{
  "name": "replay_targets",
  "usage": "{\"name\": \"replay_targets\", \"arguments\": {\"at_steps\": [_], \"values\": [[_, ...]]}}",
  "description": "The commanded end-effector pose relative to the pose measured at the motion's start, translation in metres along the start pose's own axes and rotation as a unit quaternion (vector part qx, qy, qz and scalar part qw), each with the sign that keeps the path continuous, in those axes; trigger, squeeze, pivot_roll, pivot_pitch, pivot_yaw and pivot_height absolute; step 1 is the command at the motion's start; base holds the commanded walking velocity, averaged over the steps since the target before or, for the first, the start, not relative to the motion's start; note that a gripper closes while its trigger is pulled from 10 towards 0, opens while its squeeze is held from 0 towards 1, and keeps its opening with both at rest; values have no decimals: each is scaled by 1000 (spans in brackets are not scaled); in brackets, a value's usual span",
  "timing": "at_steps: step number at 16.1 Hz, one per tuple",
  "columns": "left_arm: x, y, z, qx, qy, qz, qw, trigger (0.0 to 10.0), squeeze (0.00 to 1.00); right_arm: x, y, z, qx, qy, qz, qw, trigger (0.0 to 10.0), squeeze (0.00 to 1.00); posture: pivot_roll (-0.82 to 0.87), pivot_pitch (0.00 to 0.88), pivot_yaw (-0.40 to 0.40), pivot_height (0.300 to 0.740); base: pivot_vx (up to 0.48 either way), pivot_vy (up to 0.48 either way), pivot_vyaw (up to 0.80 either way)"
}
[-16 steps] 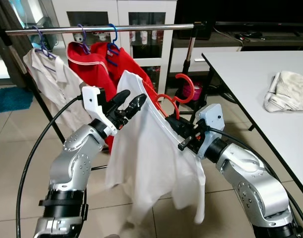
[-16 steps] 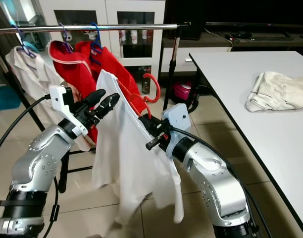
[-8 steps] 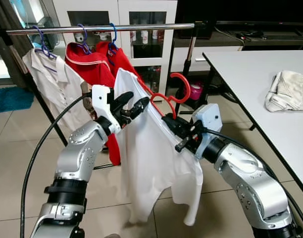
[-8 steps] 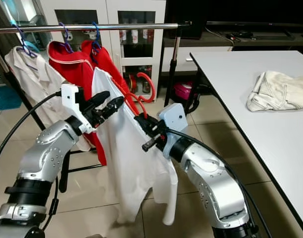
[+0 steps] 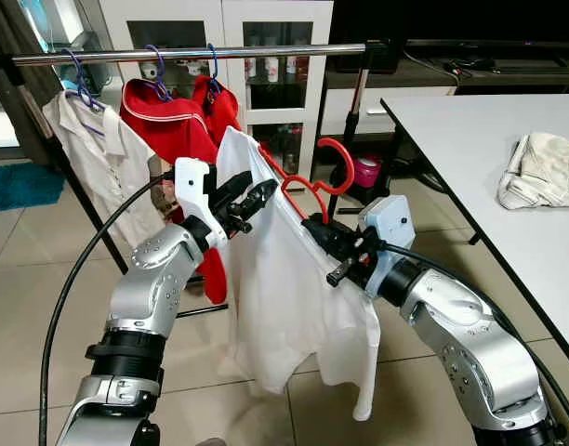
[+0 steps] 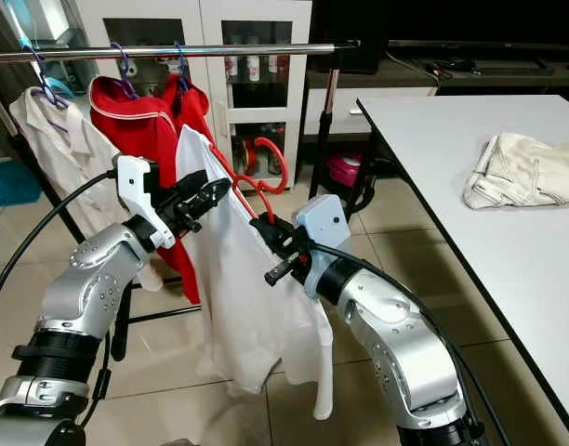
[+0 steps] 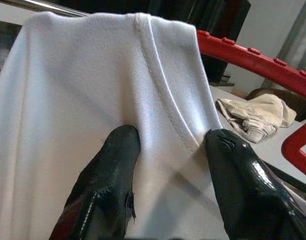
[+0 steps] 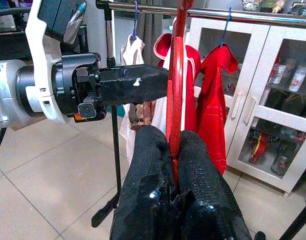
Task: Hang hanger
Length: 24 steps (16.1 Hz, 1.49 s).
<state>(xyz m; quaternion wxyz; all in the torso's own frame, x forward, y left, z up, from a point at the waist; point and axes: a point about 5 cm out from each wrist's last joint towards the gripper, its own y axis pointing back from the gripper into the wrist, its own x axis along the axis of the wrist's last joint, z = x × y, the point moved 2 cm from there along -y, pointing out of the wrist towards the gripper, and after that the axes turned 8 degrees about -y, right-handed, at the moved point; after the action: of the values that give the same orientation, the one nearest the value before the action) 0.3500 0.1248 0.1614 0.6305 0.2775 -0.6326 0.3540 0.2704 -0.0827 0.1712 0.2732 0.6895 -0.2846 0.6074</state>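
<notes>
Red hanger (image 5: 312, 190) carrying white shirt (image 5: 289, 279), held between both arms, below and in front of the metal rail (image 5: 187, 55). Right gripper (image 5: 320, 229) pinching the hanger's frame, fingers (image 8: 158, 165) pressed together on the red plastic. Left gripper (image 5: 250, 197) with fingertips (image 7: 120, 145) spread, pushing into the shirt's shoulder seam — supporting, not clamping. Compared with 1 s ago: load barely moved, hook (image 5: 338, 167) at about the same height. Hook not yet over the rail — more lift likely needed, right of the 2 red garments (image 5: 173, 125).

Right gripper (image 8: 174, 150) jaws clamped on red hanger (image 8: 176, 75); left gripper (image 8: 118, 85) alongside; rail (image 8: 203, 12) above.
</notes>
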Motion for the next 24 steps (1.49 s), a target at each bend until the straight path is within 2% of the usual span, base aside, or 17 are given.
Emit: {"name": "replay_targets", "arguments": {"at_steps": [1, 15, 18, 21, 24], "values": [[4, -4, 1, -10, -11, 3, 1000, 0, 0, 13, 0, -6, 14, 17, 31, 999, 0, 0, -105, 0, 18, 740, 0, 0, 0], [3, -4, 4, -19, -11, 12, 1000, 0, 0, 11, 2, -4, 11, 19, 27, 999, 0, 0, -109, 0, 10, 740, 0, 0, 0], [6, 0, 5, -15, 2, 34, 999, 0, 0, 4, 6, 4, -14, 24, 7, 1000, 0, 0, -116, 0, 4, 740, 0, 0, 0], [13, 8, 8, -24, 19, 67, 997, 0, 0, -11, 10, 18, -63, 27, -31, 997, 0, 0, -119, 0, 5, 740, 0, 0, 0], [19, 21, 3, -16, 15, 84, 996, 0, 0, -23, 17, 32, -97, 28, -62, 993, 0, 0, -116, 0, 5, 740, 0, 0, 0]]}}
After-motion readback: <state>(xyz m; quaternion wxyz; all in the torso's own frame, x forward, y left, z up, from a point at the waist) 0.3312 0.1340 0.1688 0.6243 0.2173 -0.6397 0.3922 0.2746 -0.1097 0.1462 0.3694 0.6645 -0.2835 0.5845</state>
